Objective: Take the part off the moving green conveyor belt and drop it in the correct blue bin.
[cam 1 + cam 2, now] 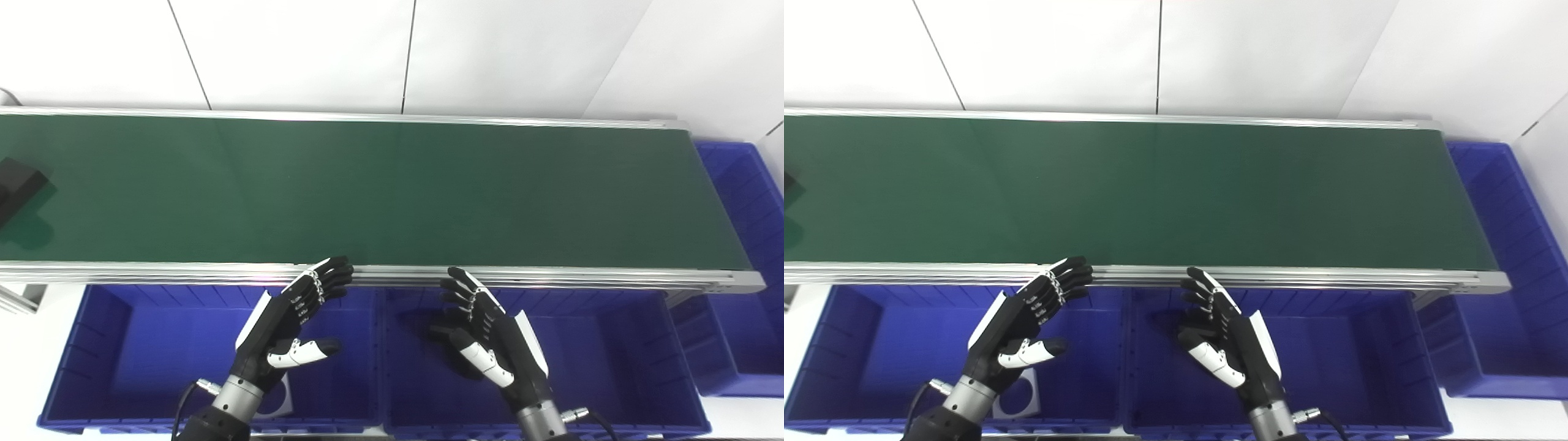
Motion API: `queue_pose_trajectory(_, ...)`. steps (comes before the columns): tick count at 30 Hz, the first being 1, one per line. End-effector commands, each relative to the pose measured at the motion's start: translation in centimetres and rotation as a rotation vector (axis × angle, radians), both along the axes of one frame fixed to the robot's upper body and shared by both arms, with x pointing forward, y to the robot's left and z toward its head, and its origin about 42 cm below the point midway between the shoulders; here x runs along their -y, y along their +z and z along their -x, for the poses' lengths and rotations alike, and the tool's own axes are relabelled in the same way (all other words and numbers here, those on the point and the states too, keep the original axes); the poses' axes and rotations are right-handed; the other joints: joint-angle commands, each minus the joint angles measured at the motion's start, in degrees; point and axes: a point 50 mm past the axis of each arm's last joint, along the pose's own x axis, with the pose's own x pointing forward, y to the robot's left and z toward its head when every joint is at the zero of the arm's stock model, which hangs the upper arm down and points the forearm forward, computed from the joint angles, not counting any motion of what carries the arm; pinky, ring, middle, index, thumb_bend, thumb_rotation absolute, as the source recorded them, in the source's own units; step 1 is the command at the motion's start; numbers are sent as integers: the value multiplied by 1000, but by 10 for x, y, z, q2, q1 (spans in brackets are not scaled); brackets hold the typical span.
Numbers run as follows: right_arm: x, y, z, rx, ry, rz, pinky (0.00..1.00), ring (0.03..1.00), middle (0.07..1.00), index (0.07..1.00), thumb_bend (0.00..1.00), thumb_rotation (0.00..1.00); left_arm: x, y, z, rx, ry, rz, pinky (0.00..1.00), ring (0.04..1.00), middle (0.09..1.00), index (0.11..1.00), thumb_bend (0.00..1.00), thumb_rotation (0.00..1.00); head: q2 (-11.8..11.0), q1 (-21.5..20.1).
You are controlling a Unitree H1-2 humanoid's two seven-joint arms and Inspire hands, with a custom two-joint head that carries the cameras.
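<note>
You have the green belt (380, 190) running the full width of the view, its silver rail along the near edge. Below that rail sit two blue bins side by side: the left bin (92, 343) and the middle bin (612, 343). A third bin (744, 257) stands off the belt's right end.

The part (17, 187), a dark block, lies on the belt at its far left, cut by the frame edge in the left eye view and barely visible in the right eye view. It is well apart from both hands.

Your left robot hand (293, 324) hangs over the left bin, fingers spread and holding nothing, fingertips at the rail. Your right robot hand (490, 334) hangs over the middle bin, likewise spread and empty.

A small white piece (1020, 395) with a round hole lies in the left bin, under the left wrist.
</note>
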Motion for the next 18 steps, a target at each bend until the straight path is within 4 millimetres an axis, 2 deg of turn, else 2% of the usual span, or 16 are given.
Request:
queue_pose_trajectory(1,0,12,-4,81,2,-31,741,819,850,901,729,744,2,7,-6,46,2,4,818,841,842,844,977,478,0,1)
queue_pose_trajectory(11,1,11,-3,82,-2,-27,740,816,850,900,740,752,3,9,-6,41,-1,6,820,842,843,845,974,474,-5,11)
queue_pose_trajectory(15,4,10,-3,83,0,-29,738,819,855,907,733,754,7,6,-6,41,1,1,813,839,840,843,986,474,-14,47)
queue_pose_trajectory(18,9,7,-3,87,0,-30,739,821,860,910,723,756,13,5,-6,37,0,3,805,835,836,840,995,474,-32,100)
